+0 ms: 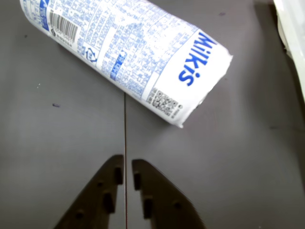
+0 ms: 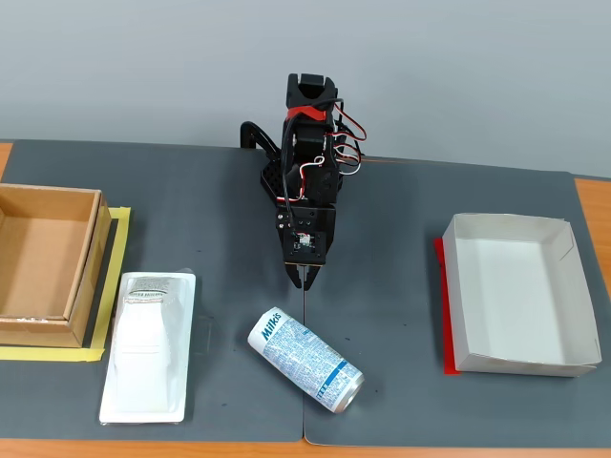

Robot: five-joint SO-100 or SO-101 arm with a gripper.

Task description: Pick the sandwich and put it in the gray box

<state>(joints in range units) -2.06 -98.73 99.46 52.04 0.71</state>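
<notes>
1. White plastic sandwich [image 2: 148,345] packet lies flat on the dark table [image 2: 401,210], left in the fixed view, beside the brown cardboard box [image 2: 43,262].
2. Gray box [image 2: 563,363] sits far right, empty.
3. Gripper [image 1: 126,172] hangs over bare table, fingers nearly pressed together, holding nothing.
4. Blue-and-white can [image 1: 128,52] lies on its side just ahead of it.

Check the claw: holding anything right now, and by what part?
Nothing is held. The claw is nearly closed with only bare mat between its tips; the can lies ahead of it, and the sandwich lies untouched off to the left in the fixed view.
</notes>
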